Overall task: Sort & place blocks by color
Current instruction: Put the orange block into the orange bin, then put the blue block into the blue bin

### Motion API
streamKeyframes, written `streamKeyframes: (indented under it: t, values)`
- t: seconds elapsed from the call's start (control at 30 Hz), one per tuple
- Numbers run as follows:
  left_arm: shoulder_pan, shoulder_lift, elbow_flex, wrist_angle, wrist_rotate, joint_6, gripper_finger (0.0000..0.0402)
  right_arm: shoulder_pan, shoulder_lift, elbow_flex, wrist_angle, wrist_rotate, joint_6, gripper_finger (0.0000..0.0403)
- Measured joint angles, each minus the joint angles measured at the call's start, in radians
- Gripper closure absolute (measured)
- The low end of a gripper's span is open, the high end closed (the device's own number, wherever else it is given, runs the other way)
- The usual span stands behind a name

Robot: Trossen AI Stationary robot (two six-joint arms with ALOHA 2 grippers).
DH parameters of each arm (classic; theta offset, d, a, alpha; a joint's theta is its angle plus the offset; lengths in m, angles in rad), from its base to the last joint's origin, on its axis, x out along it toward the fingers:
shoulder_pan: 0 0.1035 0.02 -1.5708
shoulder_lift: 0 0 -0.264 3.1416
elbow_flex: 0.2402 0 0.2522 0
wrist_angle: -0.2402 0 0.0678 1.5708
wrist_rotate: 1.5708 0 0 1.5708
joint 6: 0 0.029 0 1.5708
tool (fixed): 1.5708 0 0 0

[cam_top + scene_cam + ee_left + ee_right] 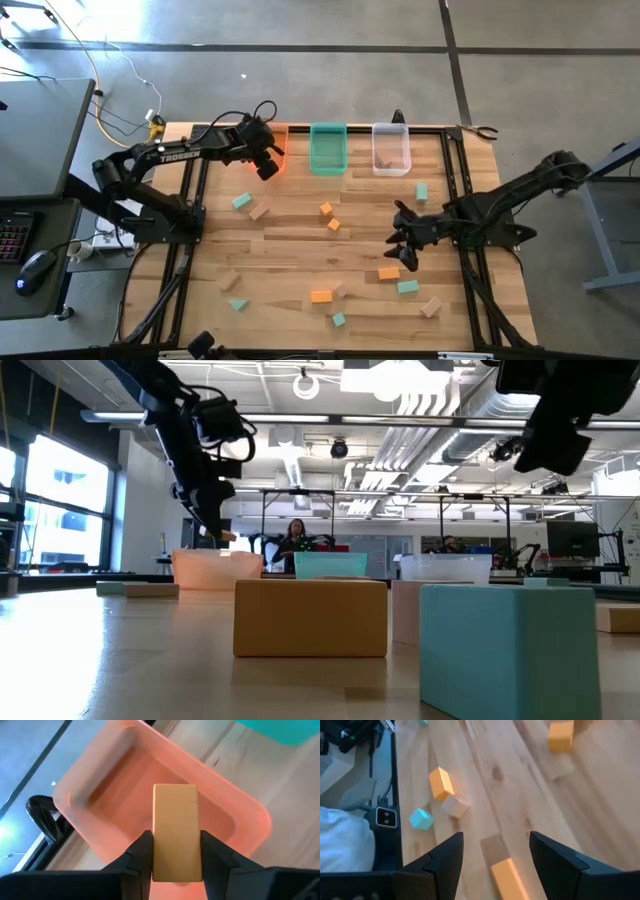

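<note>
A wooden slatted worktop point(300, 235) seen from above carries three rectangular plastic bins along its far edge: an orange bin point(100, 785), a teal-green bin point(328, 148) and a clear bin point(391, 148). The left gripper point(176, 862) hangs above the orange bin, its fingers point(142, 852) closed on the long sides of an orange rectangular brick point(175, 830) that points down toward the bin's inside. The right gripper point(492, 857) hovers over the right half of the worktop, fingers partly open and holding nothing, above another orange brick point(507, 879) lying beside a teal block point(492, 847). About a dozen more small blocks point(330, 293) in orange, teal and pale wood lie scattered across the near half of the worktop. The risk, as I judge it, is a release from this height: the held brick could bounce off the bin's rim or tip out if the gripper sits off-centre. On the right, closing on the orange brick could also catch the teal block near it.
</note>
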Motion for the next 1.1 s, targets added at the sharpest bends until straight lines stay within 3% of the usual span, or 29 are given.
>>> streamKeyframes:
  t: [0.3, 0.43, 0.87, 1.1]
  values:
    - [0.054, 0.079, 0.000, 0.041, 0.047, 0.000, 0.0302, 0.081, 0.112, 0.000, 0.000, -0.007, 0.090, 0.0187]
    - [0.068, 0.097, 0.000, 0.048, 0.128, -0.005, 0.0269, 0.105, 0.145, 0.000, 0.000, 0.001, 0.119, 0.0187]
    - [0.066, 0.100, 0.001, 0.098, 0.120, -0.008, 0.0200, 0.176, 0.154, 0.001, 0.069, 0.101, 0.131, 0.0187]
    - [0.047, 0.100, 0.103, -0.044, 0.120, -0.021, 0.0197, 0.176, 0.154, 0.125, -0.081, 0.119, 0.060, 0.0187]
